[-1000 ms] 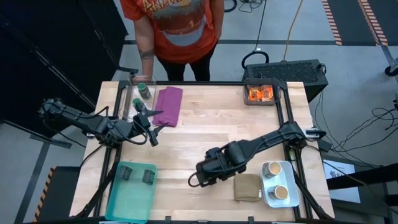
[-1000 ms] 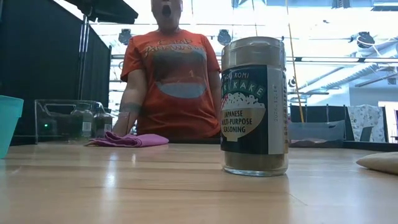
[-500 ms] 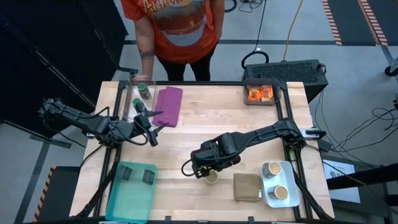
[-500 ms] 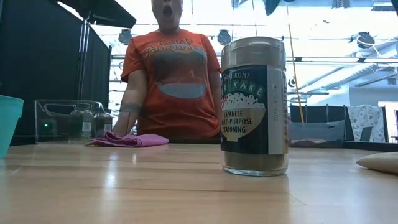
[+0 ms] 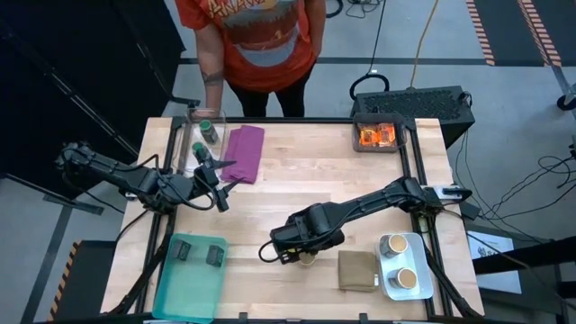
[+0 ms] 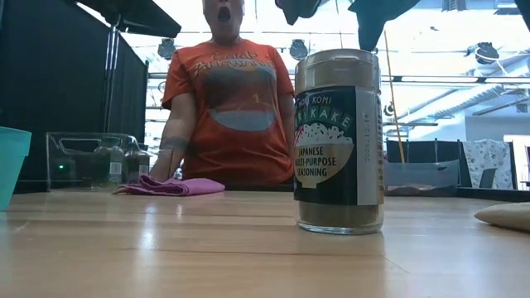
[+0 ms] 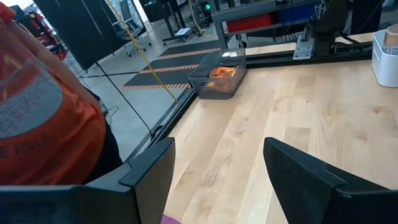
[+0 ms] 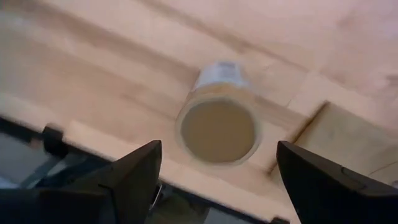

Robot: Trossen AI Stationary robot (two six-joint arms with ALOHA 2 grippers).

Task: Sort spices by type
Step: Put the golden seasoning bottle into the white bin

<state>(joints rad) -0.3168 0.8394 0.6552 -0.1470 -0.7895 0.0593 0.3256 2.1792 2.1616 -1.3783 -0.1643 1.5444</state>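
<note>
Directly beneath the right gripper (image 5: pixel 290 253), near the table's front edge, one round tan-topped jar (image 8: pixel 217 127) stands upright on the pale wooden table (image 5: pixel 306 184); the fingers are spread wide on either side of it and touch nothing. Seen from table height the jar (image 6: pixel 339 141) is a clear cylinder with a dark printed label and brownish contents. Just beside the gripper, toward the right arm's base, lies one olive-tan folded cloth (image 5: pixel 357 270), and beyond it a white tray (image 5: pixel 402 264) holds two tan-topped cups (image 5: pixel 393 245). Well apart, at the far right corner, a dark bin (image 5: pixel 377 137) holds shiny orange packets, too bunched to count. Across the table, a teal tray (image 5: pixel 189 279) carries two dark rectangular blocks (image 5: pixel 183 251). The left gripper (image 5: pixel 211 180) hovers near a purple cloth (image 5: pixel 243 153), fingers parted and empty. Two green-lidded jars (image 5: pixel 208 131) stand by it; the clear container around them is hard to make out. A person in an orange shirt (image 5: pixel 250 40) stands behind, cut off by the frame.
</note>
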